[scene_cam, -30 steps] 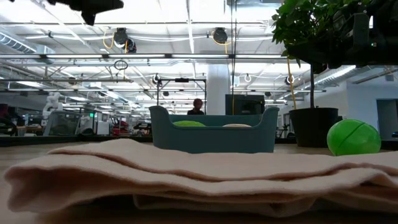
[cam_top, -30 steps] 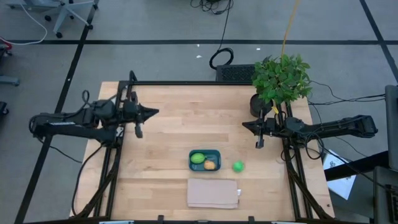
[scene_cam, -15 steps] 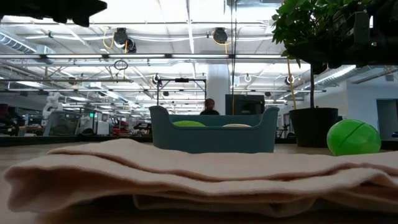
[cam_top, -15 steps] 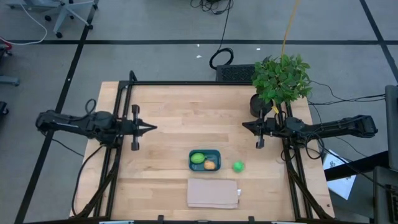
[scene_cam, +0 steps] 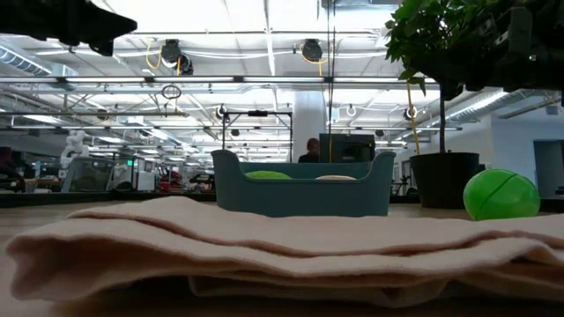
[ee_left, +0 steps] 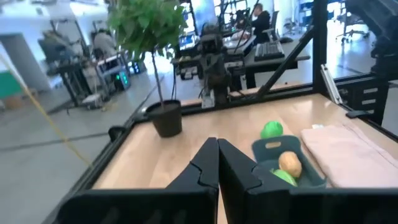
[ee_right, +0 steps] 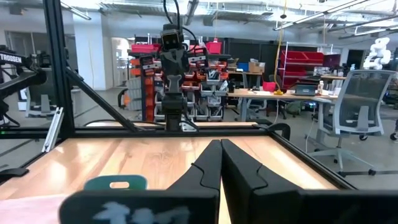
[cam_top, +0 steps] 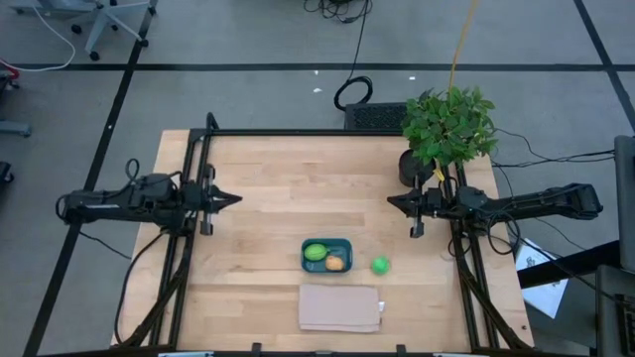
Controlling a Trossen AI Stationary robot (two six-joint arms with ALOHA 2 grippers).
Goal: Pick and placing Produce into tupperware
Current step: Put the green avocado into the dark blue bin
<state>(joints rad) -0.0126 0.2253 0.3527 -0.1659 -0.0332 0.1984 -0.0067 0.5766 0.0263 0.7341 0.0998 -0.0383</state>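
The teal tupperware (cam_top: 326,255) stands on the wooden table near its front middle. In it lie a lime-green piece of produce (cam_top: 316,252) and a yellow-orange one (cam_top: 336,263). A bright green ball (cam_top: 380,265) rests on the table just right of the tupperware (scene_cam: 301,185). My left gripper (cam_top: 236,197) hovers shut at the table's left side, pointing level toward the right, with nothing between its fingers (ee_left: 205,168). My right gripper (cam_top: 390,201) hovers shut at the right side, pointing left, and holds nothing.
A folded tan cloth (cam_top: 339,307) lies in front of the tupperware at the near edge. A leafy potted plant (cam_top: 448,129) stands at the far right corner, beside my right arm. Black frame rails (cam_top: 198,159) run along the table's edges. Bare wood lies between the two grippers.
My left gripper has drawn back toward the table's left edge and come down, rolling at the wrist; it stays shut. The produce, tupperware and cloth have not moved. A person far off in the room has walked to the right.
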